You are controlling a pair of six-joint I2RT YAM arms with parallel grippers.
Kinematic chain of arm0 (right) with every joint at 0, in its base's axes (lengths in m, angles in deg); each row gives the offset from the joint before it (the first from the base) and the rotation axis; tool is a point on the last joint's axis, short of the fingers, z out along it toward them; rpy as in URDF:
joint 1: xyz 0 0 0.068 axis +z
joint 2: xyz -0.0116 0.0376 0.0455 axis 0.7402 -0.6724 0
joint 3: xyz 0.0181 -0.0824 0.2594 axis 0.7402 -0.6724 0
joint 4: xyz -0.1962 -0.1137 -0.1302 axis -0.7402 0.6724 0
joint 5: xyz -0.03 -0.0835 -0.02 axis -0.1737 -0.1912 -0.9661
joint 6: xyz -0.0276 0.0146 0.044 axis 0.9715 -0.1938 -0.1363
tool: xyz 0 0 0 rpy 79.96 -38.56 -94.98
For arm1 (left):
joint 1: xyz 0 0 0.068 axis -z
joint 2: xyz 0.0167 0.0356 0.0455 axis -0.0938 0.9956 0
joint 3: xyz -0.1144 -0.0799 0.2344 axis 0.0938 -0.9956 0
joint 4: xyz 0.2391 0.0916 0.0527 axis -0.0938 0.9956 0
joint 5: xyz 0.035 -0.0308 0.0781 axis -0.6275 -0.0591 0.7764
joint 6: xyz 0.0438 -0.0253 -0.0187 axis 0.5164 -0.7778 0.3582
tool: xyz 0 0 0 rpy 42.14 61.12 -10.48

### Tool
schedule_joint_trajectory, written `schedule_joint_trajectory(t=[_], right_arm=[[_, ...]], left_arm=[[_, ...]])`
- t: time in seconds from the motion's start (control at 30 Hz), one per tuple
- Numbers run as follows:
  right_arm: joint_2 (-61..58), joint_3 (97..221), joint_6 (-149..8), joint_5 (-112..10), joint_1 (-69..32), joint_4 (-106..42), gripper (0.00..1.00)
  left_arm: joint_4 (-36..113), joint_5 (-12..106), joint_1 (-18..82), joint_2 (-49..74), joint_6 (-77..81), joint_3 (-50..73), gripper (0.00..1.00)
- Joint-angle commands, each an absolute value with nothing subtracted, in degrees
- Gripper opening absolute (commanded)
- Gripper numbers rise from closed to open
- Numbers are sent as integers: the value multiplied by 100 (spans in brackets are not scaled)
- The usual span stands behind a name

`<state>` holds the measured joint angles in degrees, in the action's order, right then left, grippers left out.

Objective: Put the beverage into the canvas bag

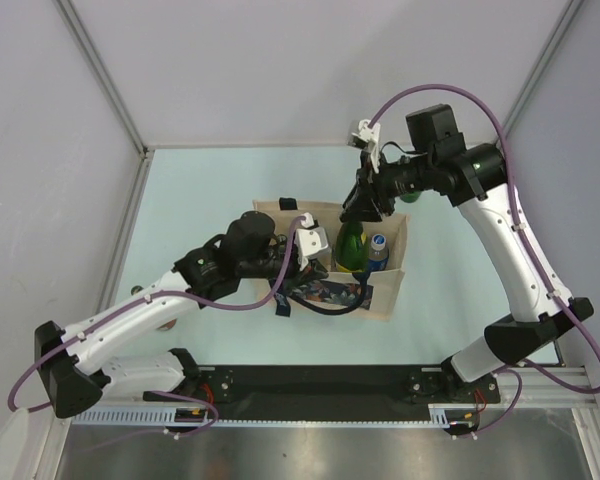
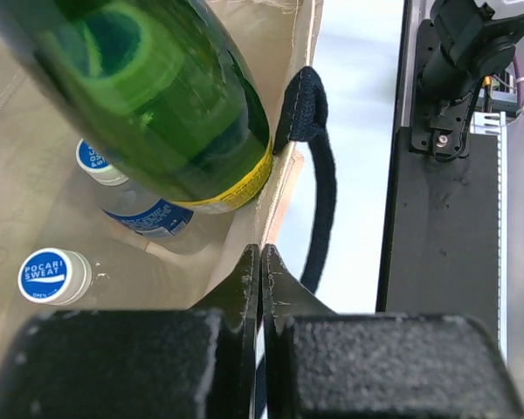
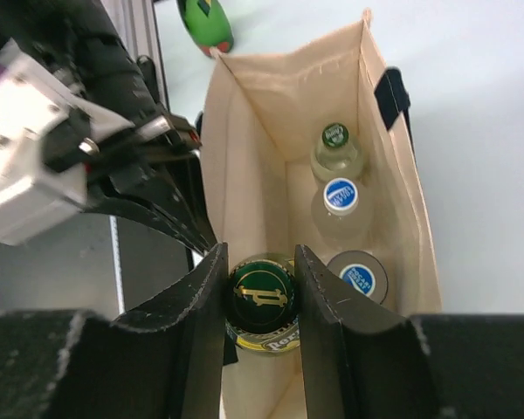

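The right claw [image 3: 260, 255] is closed on the green bottle [image 3: 262, 297], one finger on each side of its cap. The bottle is inside the bag [image 3: 244, 131], at the end nearest this claw. In the left wrist view it stands tilted, and its yellow band is close against the near long wall, just beside the root of the navy handle [image 2: 319, 175]. I cannot tell whether its base rests on the bag floor.

The left claw [image 2: 260, 259] is pinched tight on the rim of that same near wall, its fingertips meeting over the cloth edge. The handle loops down just outside them.

The bag mouth is a narrow slot. At the bottle's end, the cap and the two fingers take up most of the width between the long walls. Three small bottles [image 3: 341, 196] stand upright in a row along the opposite long wall, running toward the far end. The nearest of them is just beside the green bottle. The floor strip next to that row is bare.

Outside the bag, the table [image 1: 230, 190] is open on the far and left sides, and a green object [image 3: 205, 22] lies past the bag's far end.
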<state>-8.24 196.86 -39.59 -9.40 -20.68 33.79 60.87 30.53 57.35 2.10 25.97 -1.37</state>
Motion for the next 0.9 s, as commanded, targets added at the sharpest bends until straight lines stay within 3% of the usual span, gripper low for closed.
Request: schedule_joint_trajectory(t=[0.0,0.3,0.87], right_arm=[[-364,19412,-3385,-981,-1971,3311,0],[-48,17954,-2829,-1394,-1857,3321,0],[383,15475,-2294,-1947,-1655,2055,0]], left_arm=[[5765,2716,5803,-93,2451,-28,0],[5607,2742,5803,-93,2424,8,0],[5493,2804,5803,-172,2372,-45,0]])
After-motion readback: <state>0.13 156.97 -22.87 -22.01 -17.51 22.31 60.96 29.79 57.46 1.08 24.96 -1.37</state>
